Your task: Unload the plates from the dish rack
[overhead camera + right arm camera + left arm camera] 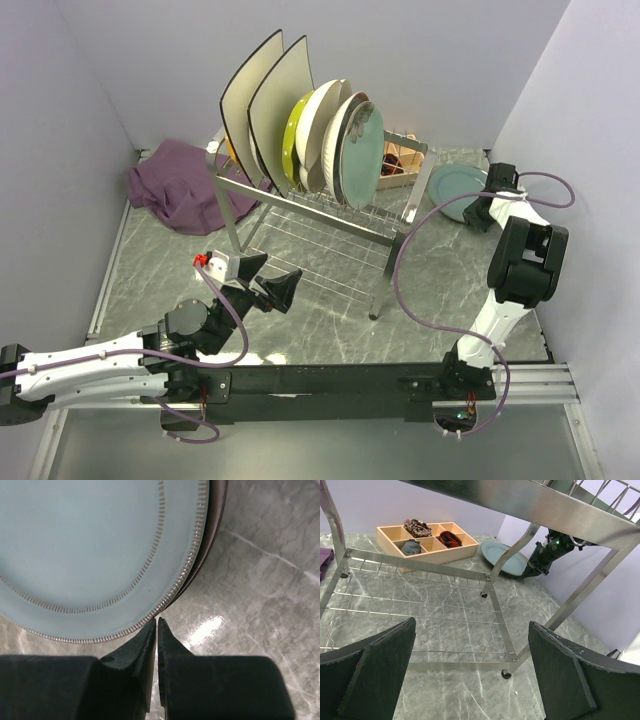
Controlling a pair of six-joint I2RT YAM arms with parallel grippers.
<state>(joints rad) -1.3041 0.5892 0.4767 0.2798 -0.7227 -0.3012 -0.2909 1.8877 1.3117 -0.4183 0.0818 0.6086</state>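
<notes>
Several plates point(318, 130) stand on edge in the dish rack point(300, 215), far centre of the counter point(330, 330). At far right you see a teal plate point(90, 555) lying flat on a darker plate point(214, 535). On the right gripper point(157, 622) the jaws are closed and empty, just beside its rim. On the left gripper point(471, 625) the jaws are wide open, near the rack's lower shelf.

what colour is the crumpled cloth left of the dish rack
Purple cloth; shows best in the top external view.
</notes>
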